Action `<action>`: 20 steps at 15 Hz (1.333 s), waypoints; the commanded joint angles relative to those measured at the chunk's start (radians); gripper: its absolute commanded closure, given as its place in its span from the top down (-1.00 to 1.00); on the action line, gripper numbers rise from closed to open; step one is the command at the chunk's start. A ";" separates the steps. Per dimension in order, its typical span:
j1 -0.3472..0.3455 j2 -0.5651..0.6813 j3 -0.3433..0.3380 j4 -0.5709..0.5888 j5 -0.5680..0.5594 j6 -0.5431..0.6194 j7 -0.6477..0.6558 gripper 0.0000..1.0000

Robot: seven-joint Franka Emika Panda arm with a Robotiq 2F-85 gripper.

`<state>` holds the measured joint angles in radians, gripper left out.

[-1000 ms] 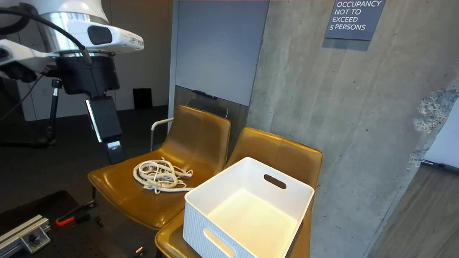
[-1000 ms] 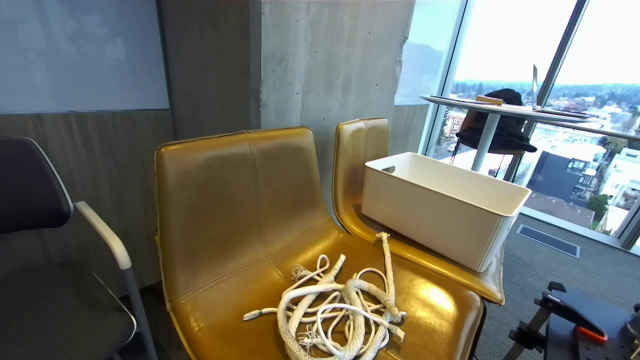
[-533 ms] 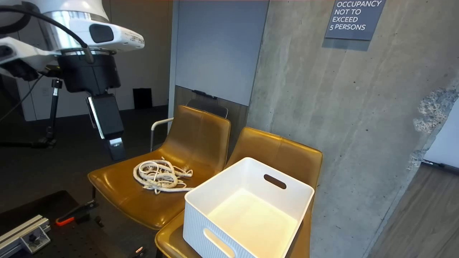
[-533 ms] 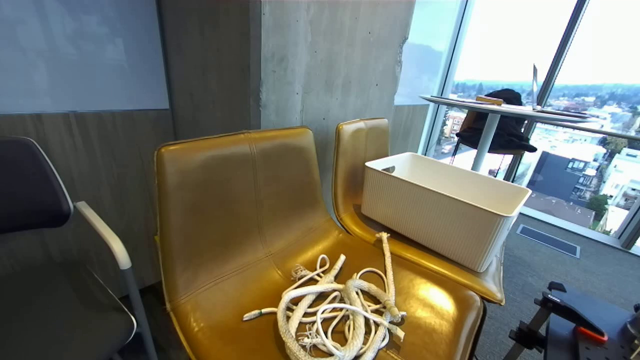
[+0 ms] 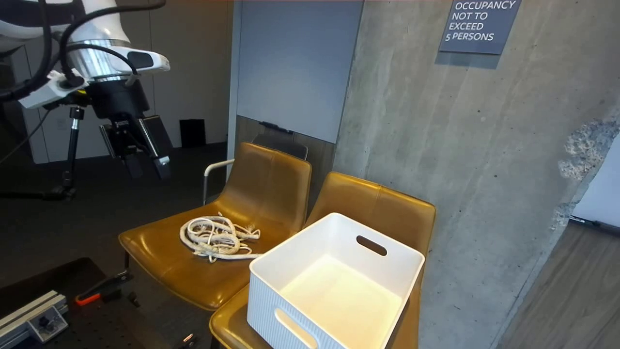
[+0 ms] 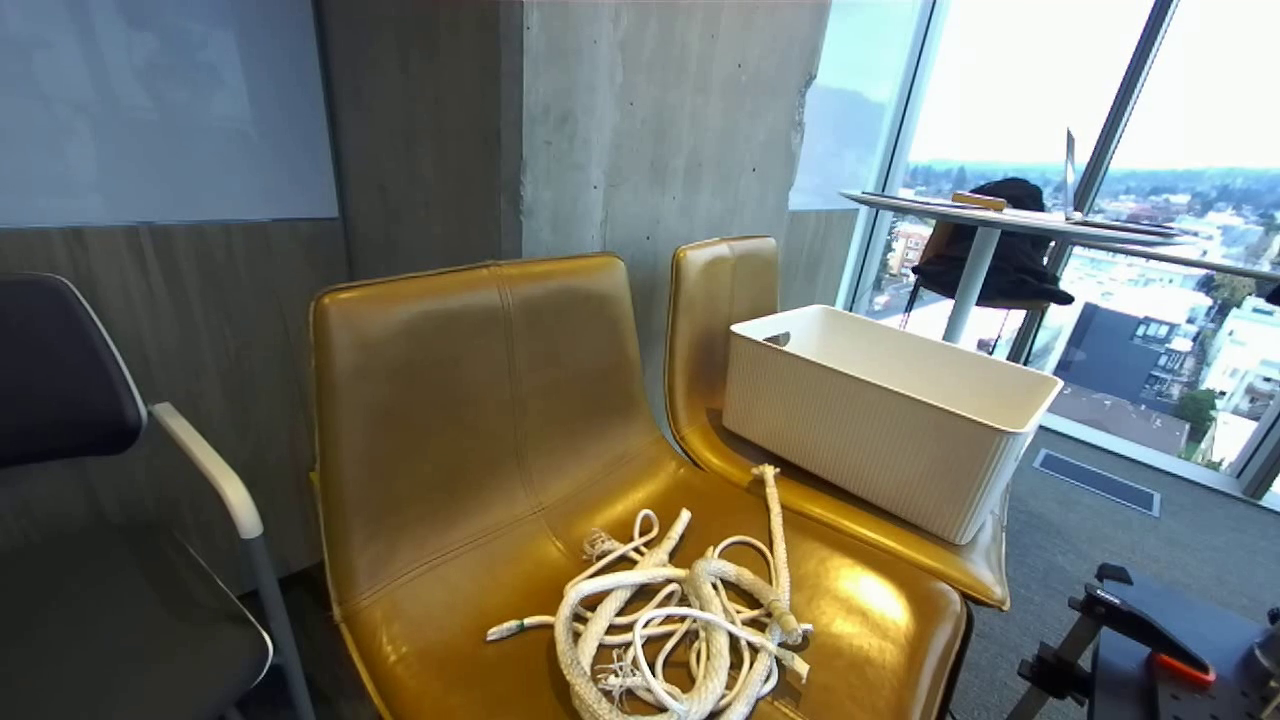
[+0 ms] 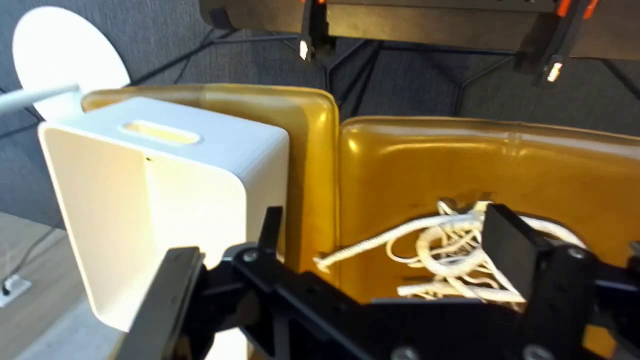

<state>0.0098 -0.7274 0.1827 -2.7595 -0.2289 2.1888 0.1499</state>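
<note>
Tabletop (image 5: 92, 329): dark, perforated, low in the corner of an exterior view; carries metal profile (image 5: 31, 315), with orange-marked clamp (image 5: 100, 289) just beyond.
Gripper (image 5: 147, 168): hangs in mid-air, tips down; spread wide, fingers (image 7: 507, 247) well apart in wrist view; holds nothing, touches nothing.
Rope chair (image 5: 269, 186): tan leather, next along from gripper; bears the loose pile.
Rope (image 5: 215, 237): white, thick and thin lengths tangled, frayed ends; rests on seat of rope chair, seen in both exterior views; reaches with one end past seat edge toward neighbouring chair.
Rope vs gripper: nearest, but no grip and no contact; partly hidden behind a finger in wrist view. Not lifted. Cannot tell whether before or after any handling.
White bin (image 5: 339, 291): ribbed outside, cut-out handles, mouth up; sits on neighbouring seat.
Rope vs bin: just beside, apart in wrist view; none seen inside, so no transfer visible at this point.
Bin chair (image 5: 382, 196): same tan leather, close beside rope chair, backrest toward concrete wall (image 5: 460, 165).
Sign (image 5: 479, 26): mounted high on wall; limits occupancy.
</note>
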 commanded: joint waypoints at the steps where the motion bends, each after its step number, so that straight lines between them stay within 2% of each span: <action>1: 0.094 0.141 0.056 0.075 0.016 0.143 -0.007 1.00; 4: 0.134 0.262 0.085 0.114 -0.010 0.329 -0.039 1.00; 8: 0.136 0.465 0.066 0.199 -0.017 0.512 -0.132 1.00; 15: 0.144 0.822 0.015 0.380 0.004 0.650 -0.353 1.00; 20: 0.123 1.035 0.029 0.492 -0.020 0.699 -0.554 1.00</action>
<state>0.1427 0.1916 0.2092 -2.3534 -0.2312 2.8684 -0.2996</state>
